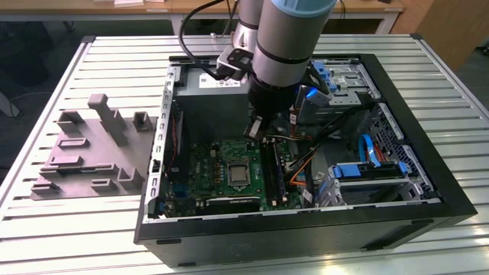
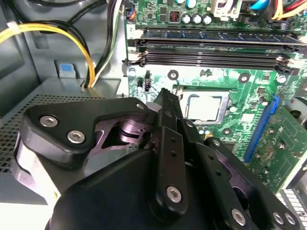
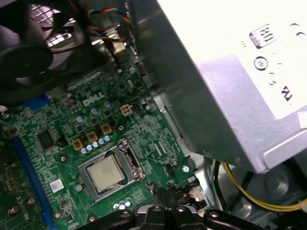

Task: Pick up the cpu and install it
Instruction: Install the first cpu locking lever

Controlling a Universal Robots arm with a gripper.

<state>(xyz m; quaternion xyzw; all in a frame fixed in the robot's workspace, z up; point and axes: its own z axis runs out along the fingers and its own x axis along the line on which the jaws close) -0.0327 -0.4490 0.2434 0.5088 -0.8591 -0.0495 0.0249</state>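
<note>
Open computer case (image 1: 428, 189): black, lying on its side on a slatted pale metal surface (image 1: 114, 51), interior facing up.

Motherboard (image 1: 198, 172): green, on the case floor toward the exterior view's left. In the second wrist view, black memory slots (image 2: 211, 45) run across the board beyond the socket, and a blue slot (image 2: 261, 127) lies to one side.

Cpu (image 3: 106, 172): pale silver-grey square, lying flat inside the metal-framed socket (image 3: 125, 155) on the motherboard. It appears in both wrist views (image 2: 204, 106) and as a small pale square in the exterior view (image 1: 238, 173). It is seated in the socket, not held.

Gripper (image 2: 165, 98): black, at the end of the grey arm (image 1: 287, 51), inside the case above the motherboard, near the socket but apart from the cpu. In the second wrist view the fingertips come together to a single narrow point with nothing between them, so the gripper looks closed and empty. Its tip also shows in the first wrist view (image 3: 165, 194), just beside the socket's edge.

Power supply box (image 3: 225, 86): grey, in the case beside the motherboard, with yellow and black cables (image 2: 81, 43) leading from it.

Drive bays (image 1: 367, 172): on the exterior view's right of the case, with blue fittings and blue and orange cables.

Grey moulded tray (image 1: 88, 154): on the surface to the exterior view's left of the case, carrying upright blocks.
</note>
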